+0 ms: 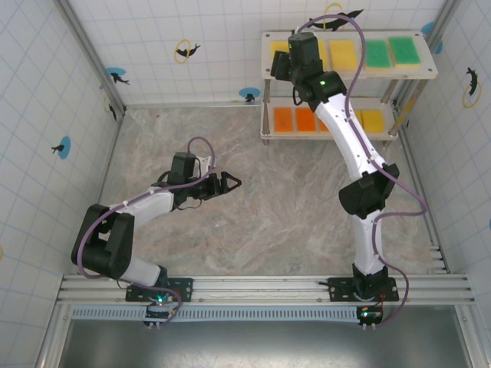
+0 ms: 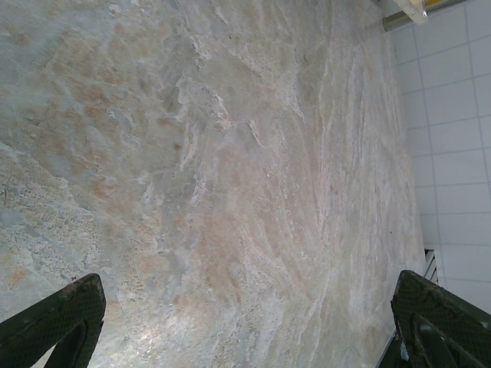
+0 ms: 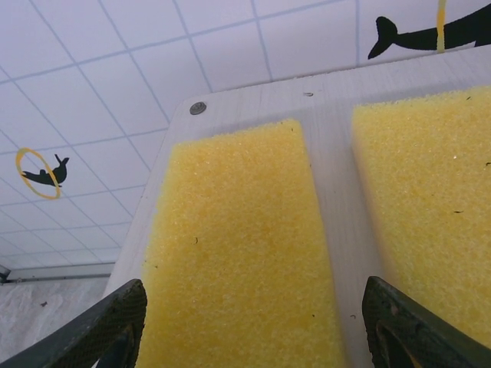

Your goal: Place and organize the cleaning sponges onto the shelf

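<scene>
White tiled walls [image 3: 92, 92] back the shelf [image 3: 330, 115]. The right claw [image 3: 253, 291] stands open astride a yellow sponge [image 3: 238, 253] lying flat beneath it, with a second sponge [image 3: 430, 207] just to its right. Placing looks done, so a straight lift comes next. The left claw [image 2: 245, 307] hangs open over the table [image 2: 230, 153].

Brightly and evenly lit from overhead, with only faint, soft shadows on the marbled tabletop [image 1: 253, 222]. Mild sheen across the stone in the left wrist view. Crisp on the grain of the near yellow sponge [image 3: 238, 253], softer on the dark fingertips [image 3: 107, 326] at frame bottom. Slight wide-angle bowing along the tiled walls [image 1: 46, 115].
</scene>
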